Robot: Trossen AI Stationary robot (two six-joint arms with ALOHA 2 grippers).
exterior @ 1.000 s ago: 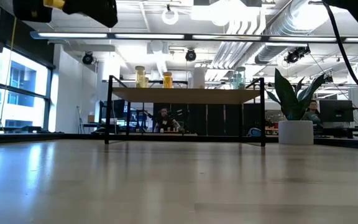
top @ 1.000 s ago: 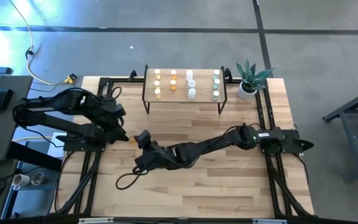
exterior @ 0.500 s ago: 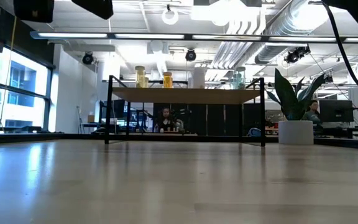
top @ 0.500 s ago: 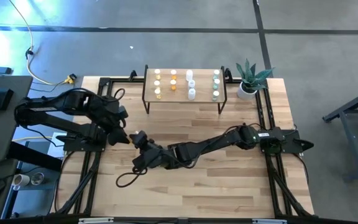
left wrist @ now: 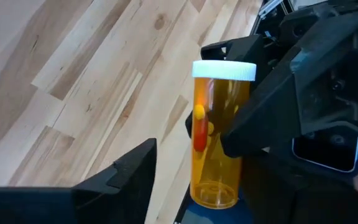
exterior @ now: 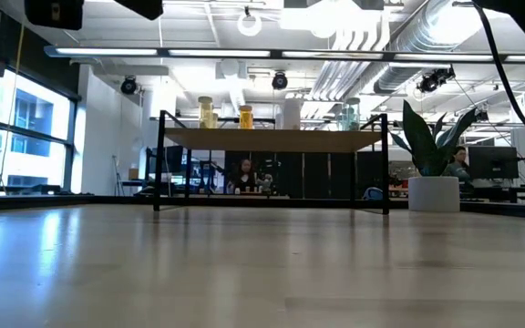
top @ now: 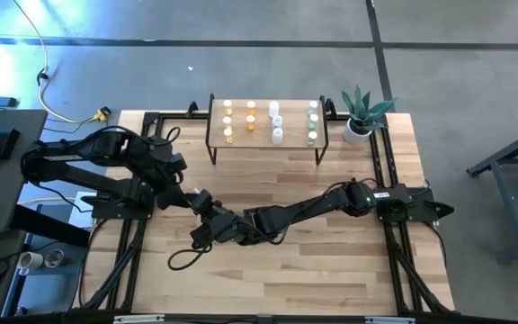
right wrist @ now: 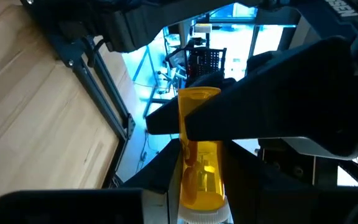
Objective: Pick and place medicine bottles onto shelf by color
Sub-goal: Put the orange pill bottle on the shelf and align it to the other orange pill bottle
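Meeting above the table, our right gripper (top: 190,200) stays clamped on 1 orange bottle (left wrist: 219,134). Our left gripper (top: 180,194) has its fingers (left wrist: 120,180) apart around that bottle.

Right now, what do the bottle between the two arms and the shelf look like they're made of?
Orange bottle: translucent amber plastic by the look, glossy; pills show through the wall. Its white cap looks like opaque ribbed plastic. Shelf: pale wood-look board, matte, on thin black legs, probably metal.
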